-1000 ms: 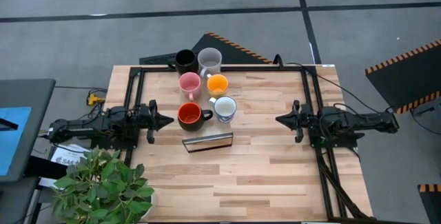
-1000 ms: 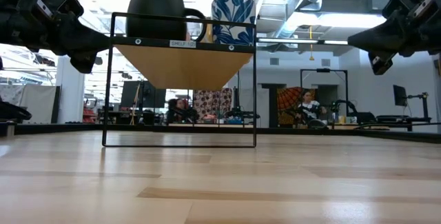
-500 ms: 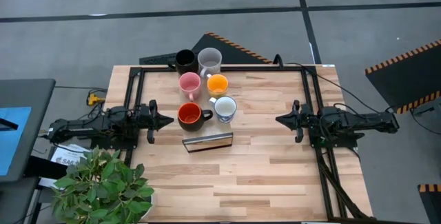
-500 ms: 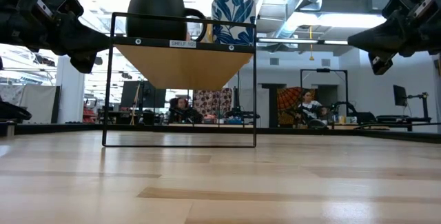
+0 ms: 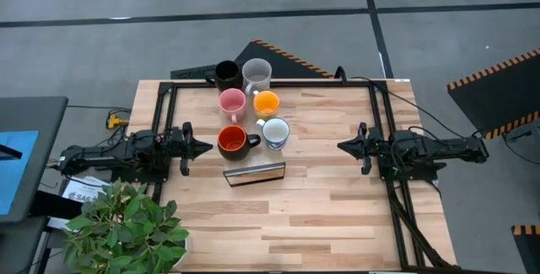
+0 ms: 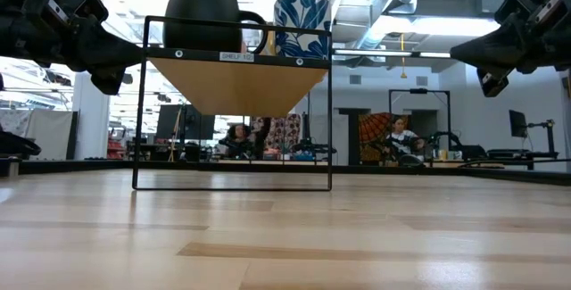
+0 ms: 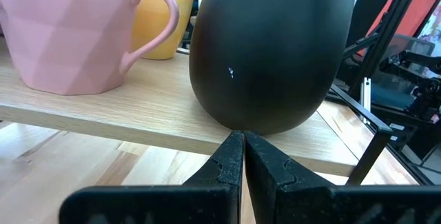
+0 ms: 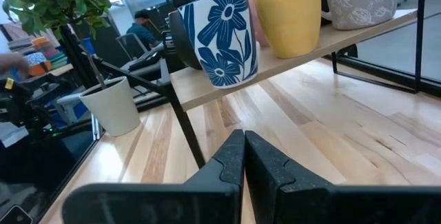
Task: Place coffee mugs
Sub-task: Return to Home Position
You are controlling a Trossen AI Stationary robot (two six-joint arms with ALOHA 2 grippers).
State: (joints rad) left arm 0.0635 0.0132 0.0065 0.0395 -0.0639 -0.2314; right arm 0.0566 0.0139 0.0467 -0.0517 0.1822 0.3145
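Note:
Six mugs stand upright on a raised wooden shelf [image 5: 255,173] in a black frame. They are black [image 5: 226,73], pale grey [image 5: 256,73], pink [image 5: 232,102], orange-yellow [image 5: 266,102], red-orange inside with a dark outside [image 5: 231,141], and white with blue flowers [image 5: 276,132]. My left gripper [image 5: 207,147] is shut and hovers left of the shelf, pointing at the dark-sided mug [image 7: 269,52]. My right gripper [image 5: 342,147] is shut and hovers right of the shelf, facing the white mug [image 8: 219,38]. Neither touches anything.
A potted plant [image 5: 126,232] stands at the table's near left corner. A black rail frame [image 5: 384,131] runs around the table's edges. Bare wood lies near and right of the shelf [image 6: 236,76]. People sit in the room beyond the table.

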